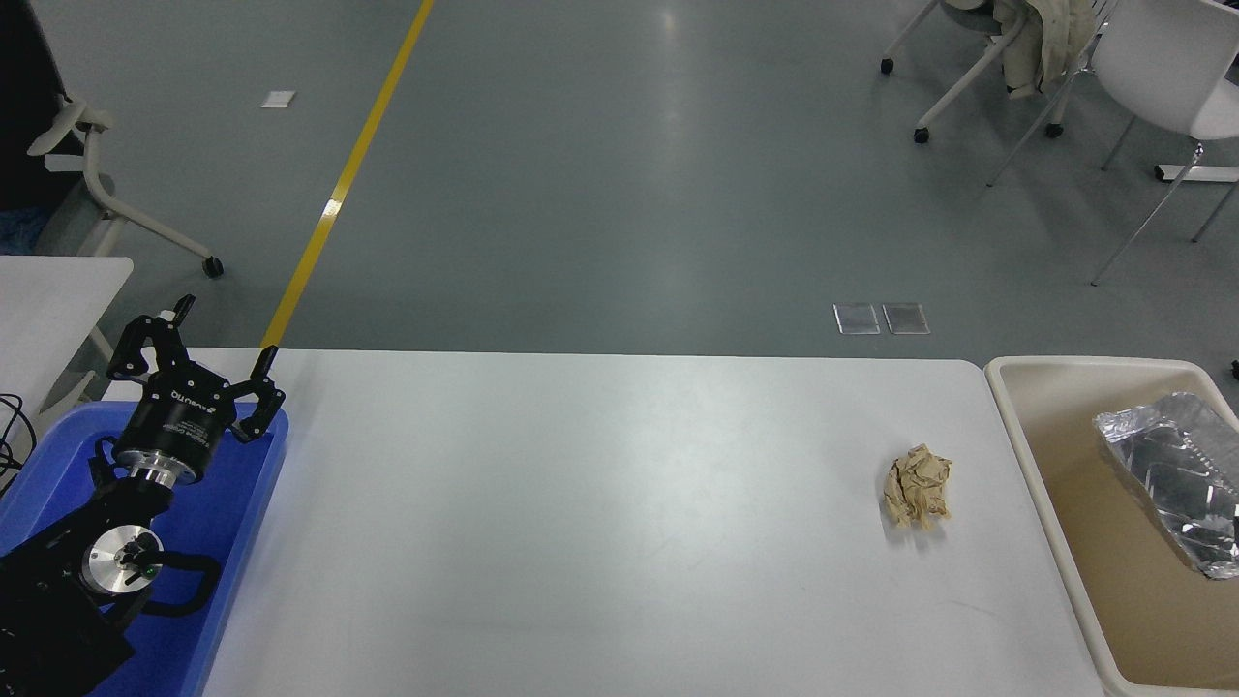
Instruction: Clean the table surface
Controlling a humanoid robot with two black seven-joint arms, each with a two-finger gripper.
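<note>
One crumpled brown paper ball (918, 485) sits alone on the white table (600, 513) near the beige bin (1050, 542) with a silvery wrapper held over it, left claw (218, 339) parked, spread wide and empty, over the blue tray (247, 523), so next comes dropping that wrapper into the bin.

White table surface (600, 523), tan crumpled paper (917, 485), beige bin (1084, 542), silvery plastic wrapper (1171, 489), blue bin (242, 503)
</note>
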